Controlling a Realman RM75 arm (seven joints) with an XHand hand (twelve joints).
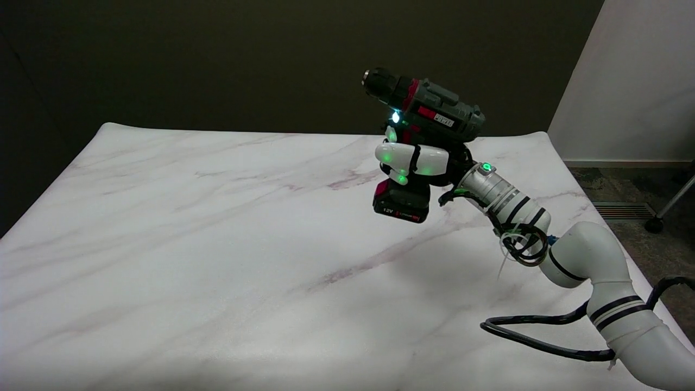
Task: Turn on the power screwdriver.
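A dark green and red power screwdriver (pixel 429 108) hangs in the air above the marble table (pixel 217 244), right of centre. Its chuck points to the upper left and its black-and-red 12V battery (pixel 400 205) is at the bottom. My right hand (pixel 415 161) grips the handle, white fingers wrapped across its front, just below the trigger area. A small white work light (pixel 396 117) glows under the chuck. The trigger itself is hidden behind the fingers. The tool is tilted slightly, nose up.
The white right arm (pixel 575 255) reaches in from the lower right, with a black cable (pixel 543 336) looping over the table near it. A pale wall (pixel 630 81) and a floor strip lie beyond the table's right edge.
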